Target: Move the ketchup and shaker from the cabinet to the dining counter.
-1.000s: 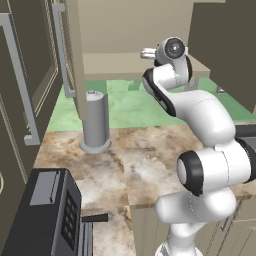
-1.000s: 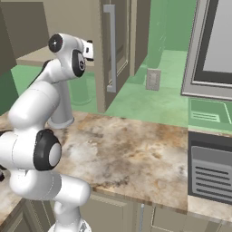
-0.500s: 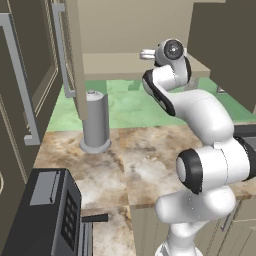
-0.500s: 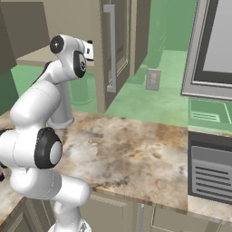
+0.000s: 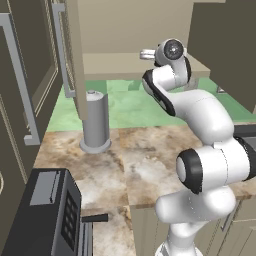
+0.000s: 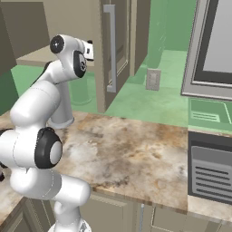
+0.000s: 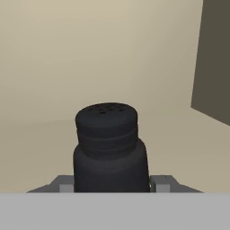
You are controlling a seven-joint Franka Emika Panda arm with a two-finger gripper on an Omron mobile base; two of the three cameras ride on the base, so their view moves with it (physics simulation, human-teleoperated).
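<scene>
The shaker (image 7: pixel 110 148), small and black with a holed, tapered top, stands upright on the tan floor of the cabinet (image 5: pixel 115 65). My gripper (image 7: pixel 112 184) is shut on its lower body, with a finger pressed against each side. In the left base view the arm reaches up and my gripper (image 5: pixel 146 53) pokes into the cabinet past the open door (image 5: pixel 70 50). From the right base view the hand (image 6: pixel 89 50) sits at the shelf's edge beside the door (image 6: pixel 111 45). The ketchup and the dining counter are out of view.
A tall grey cylinder on a round base (image 5: pixel 96 122) stands on the marble worktop (image 5: pixel 135 160) under the cabinet. A black appliance (image 5: pixel 50 210) sits at the front left. On the right are a dark appliance (image 6: pixel 210 167) and a framed panel (image 6: pixel 213 45).
The fingers have closed from wide open onto the shaker's sides. The arm has stayed in place at the cabinet.
</scene>
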